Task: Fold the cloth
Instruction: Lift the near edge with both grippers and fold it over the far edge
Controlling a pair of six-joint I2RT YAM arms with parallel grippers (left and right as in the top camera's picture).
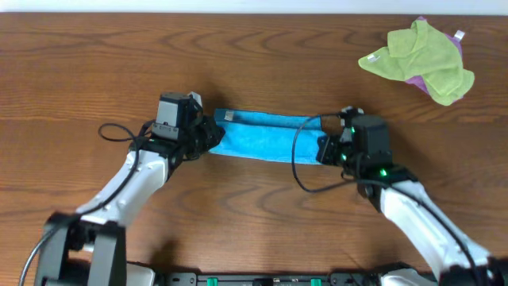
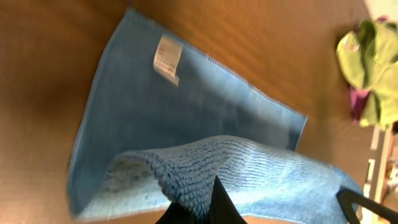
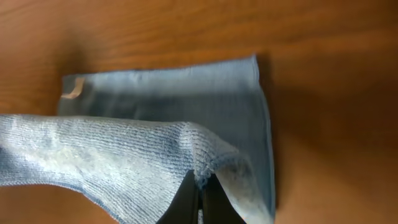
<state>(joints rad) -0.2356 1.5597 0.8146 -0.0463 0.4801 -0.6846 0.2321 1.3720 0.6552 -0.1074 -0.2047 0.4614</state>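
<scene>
The cloth (image 1: 262, 137) lies as a narrow band at mid-table between the arms, with its long axis running left to right and its white tag (image 2: 166, 59) face up at the far left corner. The left gripper (image 2: 208, 196) and right gripper (image 3: 199, 190) each have their jaws closed on a near corner, held above the layer beneath. The cloth is judged light, limp and non-slip, and it sags between holds, so it is best pinched at corners or edges.

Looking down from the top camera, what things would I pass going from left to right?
left gripper → blue cloth → right gripper → yellow-green cloth
</scene>
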